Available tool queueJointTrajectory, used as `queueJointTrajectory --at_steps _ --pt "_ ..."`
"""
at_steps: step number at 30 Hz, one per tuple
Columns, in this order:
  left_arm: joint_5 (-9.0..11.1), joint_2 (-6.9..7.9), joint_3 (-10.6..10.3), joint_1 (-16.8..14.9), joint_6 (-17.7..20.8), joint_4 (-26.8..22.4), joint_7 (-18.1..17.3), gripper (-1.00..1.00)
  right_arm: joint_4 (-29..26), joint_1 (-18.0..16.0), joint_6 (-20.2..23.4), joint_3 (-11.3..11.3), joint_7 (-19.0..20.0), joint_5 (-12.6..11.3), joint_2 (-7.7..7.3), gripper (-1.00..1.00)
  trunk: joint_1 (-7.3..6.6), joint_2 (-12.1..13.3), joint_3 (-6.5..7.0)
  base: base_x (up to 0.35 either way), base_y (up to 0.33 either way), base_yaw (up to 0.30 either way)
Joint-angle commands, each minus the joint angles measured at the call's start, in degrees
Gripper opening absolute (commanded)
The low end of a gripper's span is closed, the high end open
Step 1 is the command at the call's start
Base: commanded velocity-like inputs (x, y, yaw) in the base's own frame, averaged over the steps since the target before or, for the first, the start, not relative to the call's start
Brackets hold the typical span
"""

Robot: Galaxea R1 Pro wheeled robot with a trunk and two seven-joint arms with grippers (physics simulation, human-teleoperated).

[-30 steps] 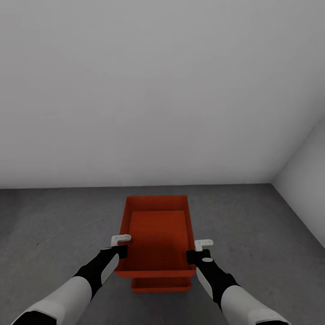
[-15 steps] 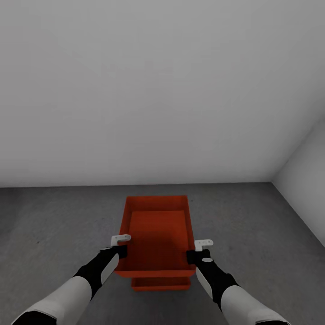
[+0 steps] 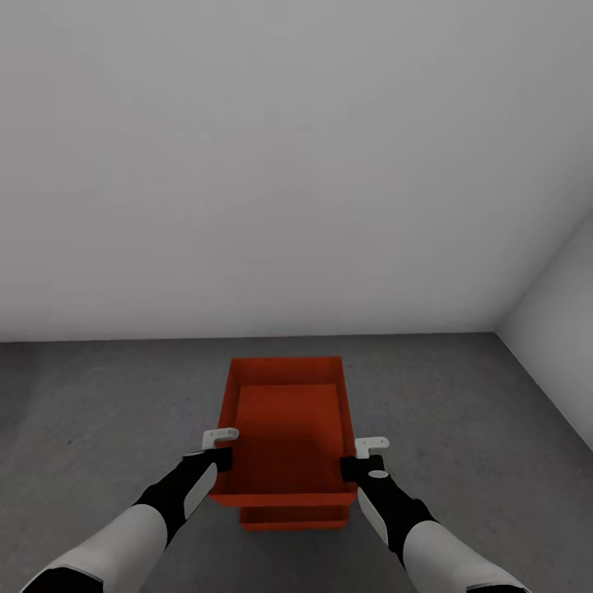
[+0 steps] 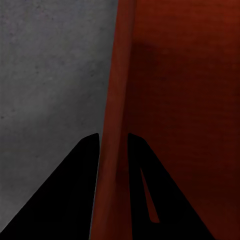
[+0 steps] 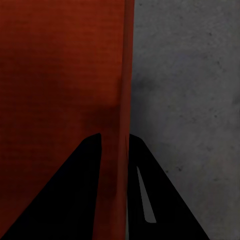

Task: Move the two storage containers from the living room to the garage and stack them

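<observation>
One orange-red storage container [image 3: 287, 428] hangs between my two grippers, just above the dark grey concrete floor [image 3: 99, 395]. Under it lies the second container [image 3: 292, 519], with just its near edge showing below the held one. My left gripper [image 3: 221, 451] is shut on the held bin's left wall, and my right gripper [image 3: 356, 463] is shut on its right wall. In the left wrist view the gripper [image 4: 113, 139] has its dark fingers either side of the red wall [image 4: 117, 75]. The right wrist view shows the right gripper [image 5: 115, 139] straddling the wall [image 5: 122, 75] the same way.
A plain white garage wall [image 3: 280, 165] rises straight ahead, meeting a second white wall [image 3: 560, 329] in the corner at the right. Bare concrete spreads to both sides of the bins.
</observation>
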Motion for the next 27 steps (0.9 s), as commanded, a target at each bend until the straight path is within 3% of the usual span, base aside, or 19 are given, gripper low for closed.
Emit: queueJointTrajectory --at_steps 1,27 --pt "-1.4 0.03 3.8 -0.1 0.5 -0.2 1.5 -1.0 -0.1 0.0 0.4 0.5 0.3 -0.4 0.02 -1.0 0.0 0.0 -0.05 0.0 0.0 0.0" --pt "-1.3 -0.08 3.8 -0.1 0.5 -0.2 1.5 -1.0 -0.1 0.0 0.3 0.6 0.4 -0.4 0.07 -1.0 0.0 0.0 -0.05 -0.029 0.003 0.0"
